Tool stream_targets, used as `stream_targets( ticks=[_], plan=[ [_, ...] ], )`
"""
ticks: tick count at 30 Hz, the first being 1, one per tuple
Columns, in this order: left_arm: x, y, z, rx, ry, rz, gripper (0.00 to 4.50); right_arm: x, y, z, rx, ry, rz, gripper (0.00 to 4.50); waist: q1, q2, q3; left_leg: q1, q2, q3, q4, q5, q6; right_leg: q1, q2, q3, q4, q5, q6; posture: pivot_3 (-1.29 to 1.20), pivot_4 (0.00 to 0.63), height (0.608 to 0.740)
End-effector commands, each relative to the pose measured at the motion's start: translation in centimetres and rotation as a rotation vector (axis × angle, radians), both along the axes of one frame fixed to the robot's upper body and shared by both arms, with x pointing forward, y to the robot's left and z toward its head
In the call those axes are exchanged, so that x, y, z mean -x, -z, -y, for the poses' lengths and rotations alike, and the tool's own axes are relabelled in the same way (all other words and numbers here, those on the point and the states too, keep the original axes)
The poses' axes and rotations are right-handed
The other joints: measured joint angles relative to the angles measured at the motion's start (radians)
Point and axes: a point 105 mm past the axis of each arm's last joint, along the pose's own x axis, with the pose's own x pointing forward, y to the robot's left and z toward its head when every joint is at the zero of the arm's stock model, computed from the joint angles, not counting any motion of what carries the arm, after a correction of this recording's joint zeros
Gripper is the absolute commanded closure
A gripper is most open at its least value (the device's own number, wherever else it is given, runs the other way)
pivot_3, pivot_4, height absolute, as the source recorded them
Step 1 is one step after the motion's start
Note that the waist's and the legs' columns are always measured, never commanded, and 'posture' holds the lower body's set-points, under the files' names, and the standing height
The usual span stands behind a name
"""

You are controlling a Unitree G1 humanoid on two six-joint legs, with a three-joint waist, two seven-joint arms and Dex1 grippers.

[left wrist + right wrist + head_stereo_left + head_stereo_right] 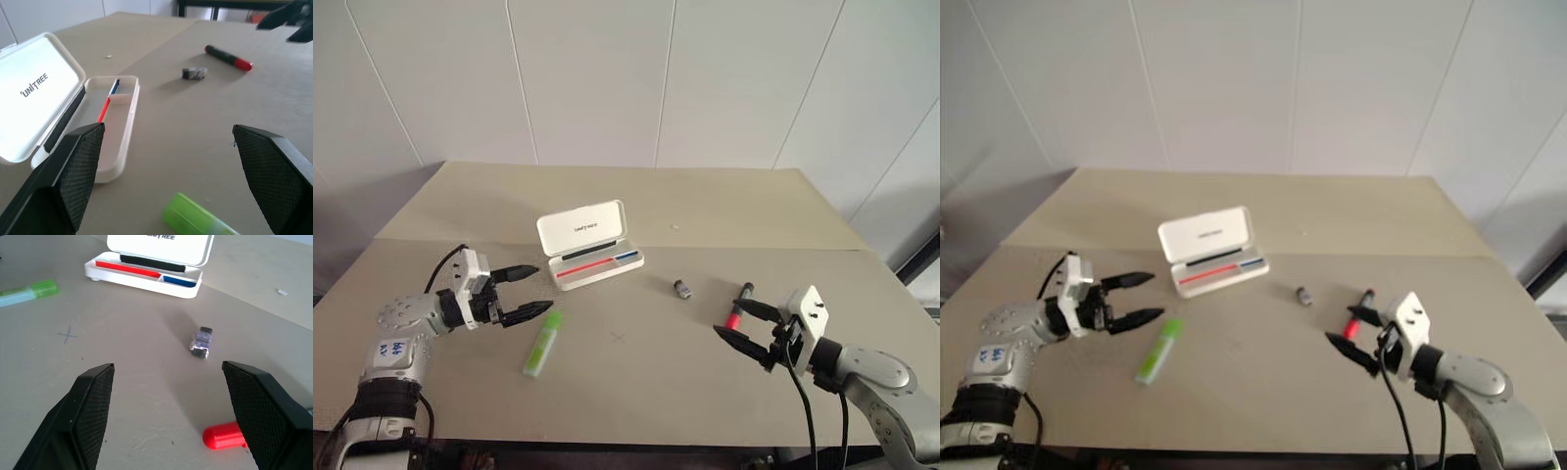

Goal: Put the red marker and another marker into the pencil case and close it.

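Left eye view: two markers [543,344], one case [590,244].

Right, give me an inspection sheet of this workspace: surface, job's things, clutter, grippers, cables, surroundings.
Surface: tan table, a seam running across it, a small pen cross near the middle.
Job's things: pencil case open, lid upright, empty of markers; red marker lying loose on the right; green marker lying loose on the left.
Clutter: small dark grey stubby object between case and red marker; a tiny white speck to the right of the case.
Grippers: left gripper open, above the green marker; right gripper open, beside the red marker; both hold nothing.
Cables: black cable at the right wrist, another at the left.
Surroundings: white panelled wall.
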Motion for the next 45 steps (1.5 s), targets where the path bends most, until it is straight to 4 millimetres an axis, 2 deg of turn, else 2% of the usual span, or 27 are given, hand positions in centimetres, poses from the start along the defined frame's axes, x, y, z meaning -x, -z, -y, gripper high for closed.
stream_targets(
  ticks=[1, 9, 15, 26, 30, 39, 42, 45],
  plan=[
    [-1.0, -0.9, 0.6, -0.015, -0.006, 0.031, 0.04, 0.1, -1.5, -0.2, -0.023, 0.011, 0.076, 0.00, 0.000, 0.000, 0.000, 0.000, 0.000, 0.000, 0.000, 0.000, 0.000, 0.000, 0.000, 0.000, 0.000, 0.000, 0.000, 0.00, 0.150, 0.740],
    [-3.6, -0.6, 2.9, -0.067, -0.011, -0.025, 0.04, 0.0, -1.9, -0.4, -0.044, 0.037, 0.101, 0.00, 0.001, 0.000, 0.000, 0.000, 0.000, 0.000, 0.003, 0.000, 0.000, 0.000, 0.000, 0.000, 0.003, 0.000, 0.000, 0.00, 0.150, 0.740],
    [-5.1, 0.7, 5.0, -0.138, -0.002, -0.086, 0.04, 0.4, -1.6, -0.8, -0.060, 0.047, 0.101, 0.00, 0.001, 0.000, 0.000, 0.000, -0.001, 0.000, 0.003, 0.000, 0.000, 0.000, 0.000, 0.000, 0.003, 0.000, 0.001, 0.00, 0.150, 0.740],
    [-8.0, 1.7, 6.3, -0.284, -0.104, -0.107, 0.04, 0.8, -1.5, -1.5, -0.085, 0.006, 0.100, 0.00, 0.001, 0.000, 0.000, -0.001, -0.001, 0.000, 0.004, 0.000, 0.000, 0.000, 0.001, 0.000, 0.003, 0.000, 0.001, 0.00, 0.150, 0.740],
    [-8.3, 1.9, 6.8, -0.307, -0.099, -0.112, 0.04, 0.6, -1.5, -1.4, -0.081, 0.014, 0.105, 0.00, 0.000, -0.001, 0.000, -0.001, -0.001, 0.000, 0.004, 0.000, 0.000, 0.000, 0.000, 0.000, 0.003, 0.000, 0.002, 0.00, 0.150, 0.740],
    [-8.8, 4.1, 6.4, -0.491, -0.165, -0.157, 0.04, 0.8, -1.4, -1.1, -0.081, 0.038, 0.111, 0.00, 0.001, -0.001, 0.000, -0.001, -0.002, -0.001, 0.005, 0.000, 0.000, 0.000, 0.000, 0.000, 0.003, 0.000, 0.003, 0.00, 0.150, 0.740],
    [-8.9, 4.4, 6.1, -0.533, -0.181, -0.165, 0.66, 0.6, -1.5, -1.1, -0.080, 0.040, 0.113, 0.00, 0.000, -0.001, 0.000, -0.001, -0.002, 0.000, 0.006, 0.000, 0.000, 0.001, 0.001, 0.000, 0.004, 0.000, 0.003, 0.00, 0.150, 0.740],
    [-9.1, 4.3, 5.9, -0.543, -0.205, -0.150, 1.57, 0.5, -1.5, -1.2, -0.079, 0.038, 0.116, 0.00, -0.001, -0.001, 0.000, 0.000, -0.001, 0.000, 0.007, 0.000, 0.000, 0.002, 0.001, 0.000, 0.004, 0.000, 0.003, 0.00, 0.150, 0.740]
  ],
)
